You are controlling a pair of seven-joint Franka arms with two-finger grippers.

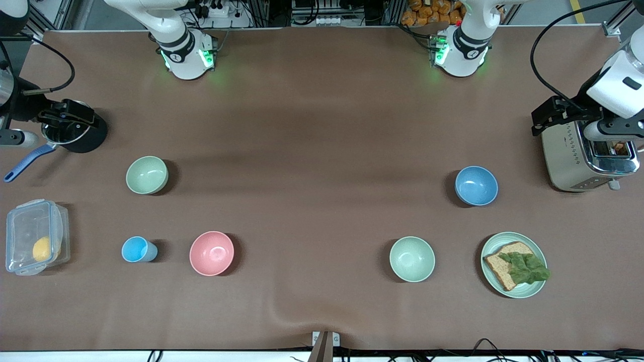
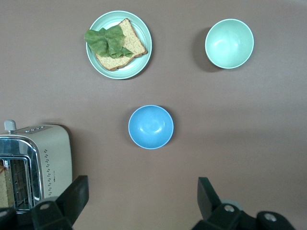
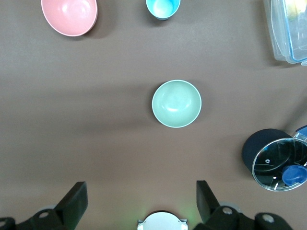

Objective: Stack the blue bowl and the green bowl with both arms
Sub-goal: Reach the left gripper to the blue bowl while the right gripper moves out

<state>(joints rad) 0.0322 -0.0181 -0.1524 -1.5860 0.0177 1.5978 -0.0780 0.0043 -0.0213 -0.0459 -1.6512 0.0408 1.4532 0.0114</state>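
A: Where are the bowls?
B: Blue bowl (image 1: 476, 185) sits toward the left arm's end; green bowl (image 1: 147, 174) toward the right arm's end, well apart.
A: Grippers?
B: Left gripper (image 2: 141, 201) and right gripper (image 3: 141, 203) are both spread wide and empty, each high above its end, its bowl ahead of the fingers.

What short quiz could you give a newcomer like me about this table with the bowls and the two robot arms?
1. True or false: the round matte medium-blue bowl already sits inside the round matte sage-green bowl.
2. What lies on the round mint-green plate?
A. a slice of brown bread with a green lettuce leaf
B. a lemon
C. nothing
3. Fill in: the left tool and the right tool both have their fingers ___.

Key:
1. False; the two bowls stand apart, toward different ends of the table.
2. A.
3. Open.
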